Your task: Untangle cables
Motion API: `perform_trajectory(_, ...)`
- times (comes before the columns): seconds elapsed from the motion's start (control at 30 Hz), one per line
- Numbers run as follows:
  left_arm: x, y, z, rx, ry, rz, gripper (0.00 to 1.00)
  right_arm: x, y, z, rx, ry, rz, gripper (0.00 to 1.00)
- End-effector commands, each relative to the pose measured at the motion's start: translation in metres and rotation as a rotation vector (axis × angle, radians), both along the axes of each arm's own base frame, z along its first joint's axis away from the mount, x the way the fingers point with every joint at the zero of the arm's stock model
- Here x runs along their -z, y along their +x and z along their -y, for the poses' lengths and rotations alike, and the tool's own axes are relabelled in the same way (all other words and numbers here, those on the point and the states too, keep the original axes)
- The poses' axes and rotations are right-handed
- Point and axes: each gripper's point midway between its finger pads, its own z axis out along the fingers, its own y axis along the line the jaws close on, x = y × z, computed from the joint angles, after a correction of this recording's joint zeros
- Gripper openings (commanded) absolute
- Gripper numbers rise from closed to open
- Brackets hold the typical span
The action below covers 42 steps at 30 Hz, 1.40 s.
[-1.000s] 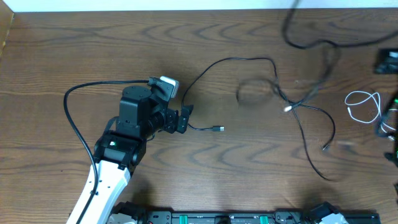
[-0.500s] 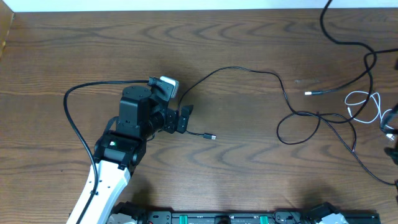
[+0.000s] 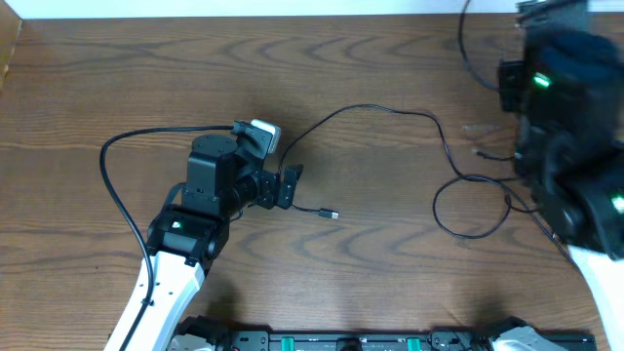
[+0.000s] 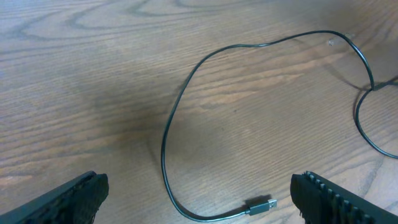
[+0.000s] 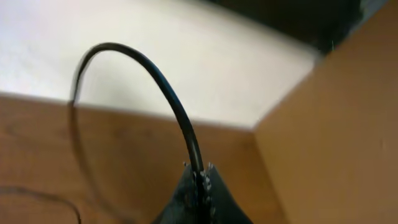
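The long black cable (image 3: 390, 109) lies on the wooden table, running from a small plug (image 3: 332, 214) in an arc to a loop (image 3: 468, 205) at the right. My left gripper (image 3: 291, 187) is open and well above the table. In the left wrist view its fingers (image 4: 199, 186) straddle the cable (image 4: 180, 99) and the plug (image 4: 261, 204) without touching them. My right arm (image 3: 561, 117) is raised and blurred at the far right. Its gripper (image 5: 198, 173) is shut on a black cable (image 5: 168, 93) that arcs upward. The white cable is hidden.
The left arm's own thick black cable (image 3: 117, 156) loops at the left. A pale wall (image 5: 155, 56) and a wooden side panel (image 5: 329, 143) show in the right wrist view. A black rail (image 3: 390, 341) runs along the front edge.
The right arm has swung into the overhead view at the right and now covers the white cable. The black cable's right part has shifted. The left arm has not moved.
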Motion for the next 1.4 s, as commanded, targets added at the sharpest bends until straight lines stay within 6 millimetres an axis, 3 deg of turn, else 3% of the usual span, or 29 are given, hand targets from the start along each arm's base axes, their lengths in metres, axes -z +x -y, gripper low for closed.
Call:
perform_trajectory(0.0, -0.001, 0.0, 0.001, 0.016, 0.0, 0.002, 0.99, -0.008, -0.028, 0.048, 0.336, 0.129, 0.14, 0.01)
perform_trajectory(0.1, -0.001, 0.0, 0.001, 0.016, 0.0, 0.002, 0.99, 0.003, -0.035, 0.063, 0.41, 0.198, 0.144, 0.01)
perform_trajectory(0.2, -0.001, 0.0, 0.001, 0.016, 0.0, 0.002, 0.99, 0.025, -0.03, 0.065, 0.398, 0.31, 0.084, 0.01)
perform_trajectory(0.4, -0.001, 0.0, 0.001, 0.016, 0.0, 0.002, 0.99, 0.075, 0.002, 0.03, 0.226, 0.467, -0.12, 0.01)
perform_trajectory(0.53, 0.0, -0.001, 0.001, 0.016, 0.0, -0.001, 0.99, 0.104, 0.013, 0.01, 0.164, 0.509, -0.242, 0.02)
perform_trajectory(0.6, 0.001, -0.002, 0.001, 0.016, 0.002, -0.007, 0.99, 0.12, 0.017, 0.005, 0.162, 0.511, -0.306, 0.19)
perform_trajectory(0.7, 0.004, -0.004, 0.0, 0.016, 0.006, -0.022, 0.99, 0.147, 0.022, 0.001, 0.173, 0.509, -0.402, 0.22)
perform_trajectory(0.8, 0.005, -0.005, 0.0, 0.016, 0.007, -0.026, 0.99, 0.176, 0.027, -0.005, 0.147, 0.492, -0.518, 0.33)
perform_trajectory(0.93, 0.005, -0.005, 0.0, 0.016, 0.007, -0.026, 0.99, 0.214, 0.035, -0.03, 0.02, 0.497, -0.688, 0.43)
perform_trajectory(1.1, 0.005, -0.005, 0.0, 0.016, 0.007, -0.026, 0.99, 0.255, 0.029, -0.054, -0.097, 0.509, -0.887, 0.48)
perform_trajectory(1.37, 0.005, -0.005, 0.0, 0.016, 0.007, -0.026, 0.99, 0.303, 0.011, -0.049, -0.07, 0.448, -1.104, 0.44)
